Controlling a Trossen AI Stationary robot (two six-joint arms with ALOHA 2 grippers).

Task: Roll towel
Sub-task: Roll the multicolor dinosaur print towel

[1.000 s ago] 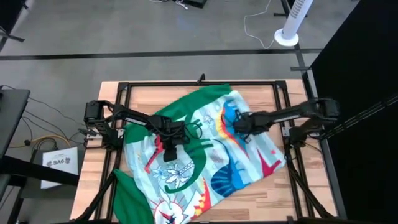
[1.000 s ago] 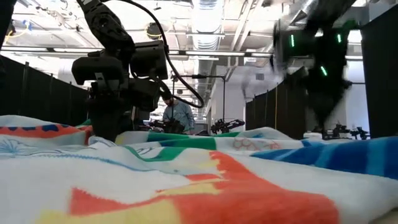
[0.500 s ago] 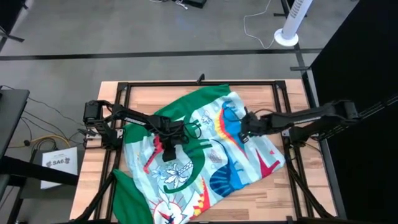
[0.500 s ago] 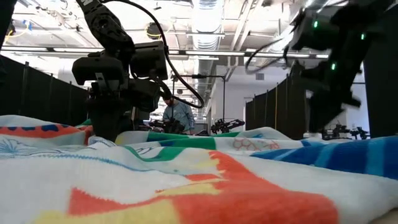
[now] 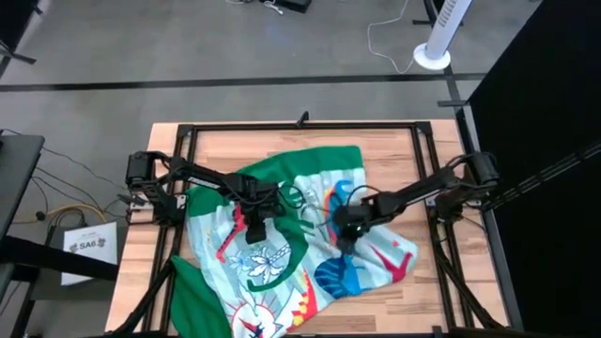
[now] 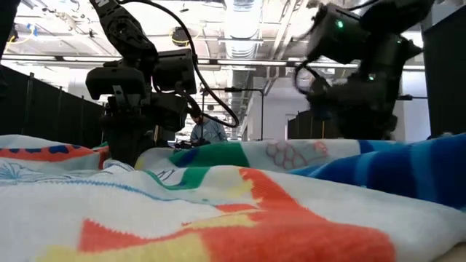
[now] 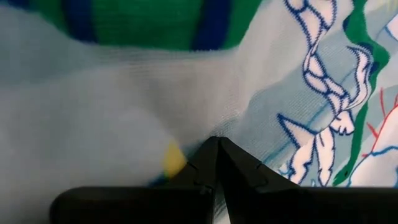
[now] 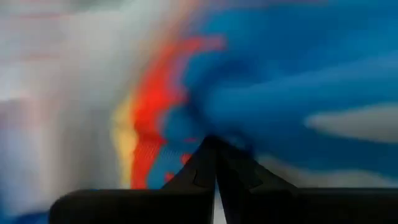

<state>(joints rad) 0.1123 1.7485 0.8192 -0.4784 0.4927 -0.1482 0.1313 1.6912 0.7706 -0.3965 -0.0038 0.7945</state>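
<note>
The towel (image 5: 282, 249), green with a light-blue print, lies crumpled across the table (image 5: 399, 145). Its near left part (image 5: 211, 305) hangs over the table's near edge. My left gripper (image 5: 254, 225) is shut, fingertips down in the towel's left middle (image 7: 216, 142). My right gripper (image 5: 342, 225) is shut in the towel's right middle (image 8: 214, 142), where the cloth is bunched. In the low view a raised fold (image 6: 291, 156) hides the right fingertips. My left gripper has its shut fingertips in the light-blue cloth at the towel's left middle (image 7: 186, 134), coming from above and pointing down. The tips hide any cloth between them. The towel lies on the table around them. My right gripper has its shut fingertips in the blue and red printed cloth (image 8: 186, 140) of the towel's right middle, from above. The cloth is gathered into a raised fold beside the fingers. How many layers it has cannot be told.
A black rail frame (image 5: 188, 136) runs around the wooden table. Bare wood shows along the far edge and at the right (image 5: 423, 216). Far beyond the table a person (image 6: 207, 135) stands in the room. A white fan stand (image 5: 434, 42) is on the floor.
My right gripper has gone toward the table's left and near edges, dragging the towel's right part with it. The towel's right edge has drawn inward and bunched into a raised fold, while the left part has stayed where it was.
</note>
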